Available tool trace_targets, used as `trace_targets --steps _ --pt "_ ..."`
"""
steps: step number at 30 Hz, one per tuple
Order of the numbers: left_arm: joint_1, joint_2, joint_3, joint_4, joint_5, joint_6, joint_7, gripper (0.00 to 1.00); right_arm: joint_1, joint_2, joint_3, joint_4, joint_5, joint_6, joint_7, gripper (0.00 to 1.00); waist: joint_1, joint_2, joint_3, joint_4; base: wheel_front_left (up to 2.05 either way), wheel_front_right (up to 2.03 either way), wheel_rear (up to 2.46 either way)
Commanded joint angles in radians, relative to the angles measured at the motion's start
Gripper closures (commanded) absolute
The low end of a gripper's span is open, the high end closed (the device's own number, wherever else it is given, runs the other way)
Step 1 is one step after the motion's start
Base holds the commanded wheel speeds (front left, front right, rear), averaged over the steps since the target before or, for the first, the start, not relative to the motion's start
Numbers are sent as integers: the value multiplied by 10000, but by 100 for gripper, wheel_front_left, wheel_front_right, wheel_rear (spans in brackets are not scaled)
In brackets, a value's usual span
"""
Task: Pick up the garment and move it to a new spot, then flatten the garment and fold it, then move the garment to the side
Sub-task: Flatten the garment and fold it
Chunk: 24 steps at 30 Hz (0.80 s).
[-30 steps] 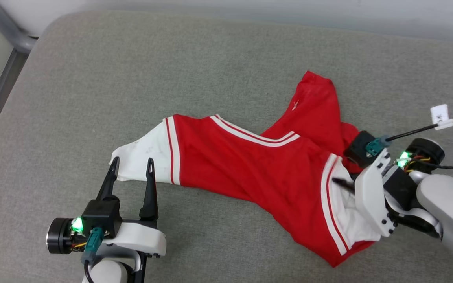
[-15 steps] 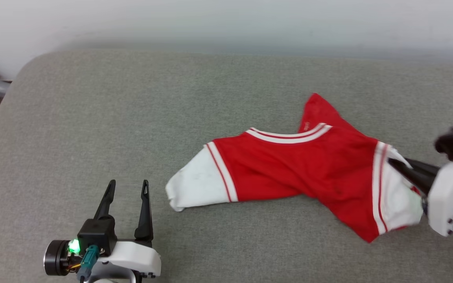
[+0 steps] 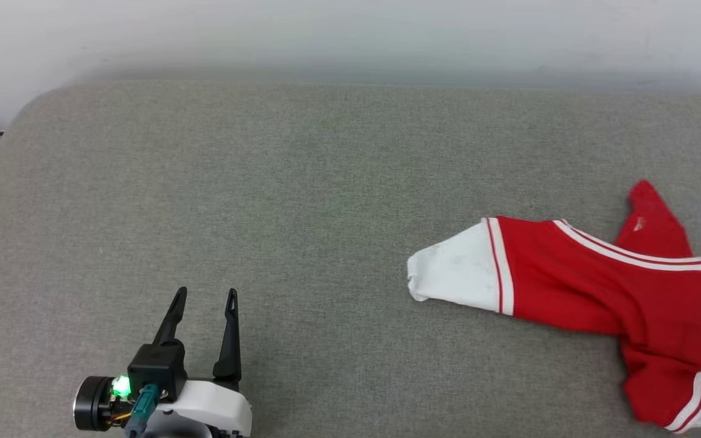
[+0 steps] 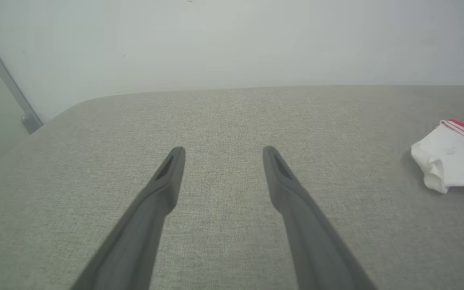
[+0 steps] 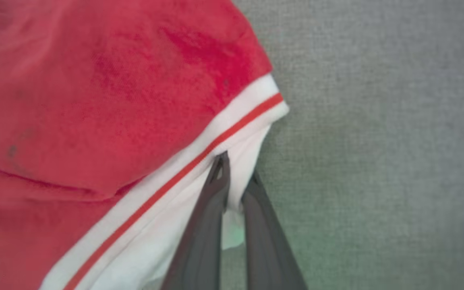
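Between the two dark fingers of the right gripper (image 5: 238, 168), a fold of the white sleeve of the shirt (image 5: 95, 100) is pinched. The fingers stand narrow, almost touching, with only thin cloth between them. Just beyond their tips runs a white band with one red stripe. Past it the red body of the shirt spreads to the left of these fingers, a little blurred. To their right is bare grey cushion (image 5: 377, 141).

Seen from the head, the shirt (image 3: 600, 286) lies stretched on the cushion (image 3: 265, 182), far to the right of the left gripper (image 3: 206, 293). Its free white sleeve points toward the left gripper but is well apart from it. The other sleeve goes to the lower right edge, where a dark finger tip meets it. The striped neck trim lies on the far side of the red cloth, and one red corner reaches out beyond it.

The left gripper (image 4: 224, 151) holds nothing. Its fingers are spread wide over bare cushion, with the tips pointing to the pale wall (image 4: 232, 40). The free sleeve is off to the right of these fingers, not touching them.
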Motion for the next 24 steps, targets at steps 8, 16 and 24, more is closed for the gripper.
trace_targets --steps 8,16,24 --pt "185 -79 74 89 129 3 -25 0 395 585 -32 1046 -178 -20 -457 26 0 -1 -190 -6 0 0 0" --pt "324 -88 74 109 214 -84 -25 0 32 359 -832 -124 -872 -14 -2457 0 0 -1 -587 -94 0 0 0" --pt "466 -104 78 -14 293 -111 -25 0 269 -68 -2319 -2303 -2147 -13 -2606 0 0 -1 -797 -69 0 0 0"
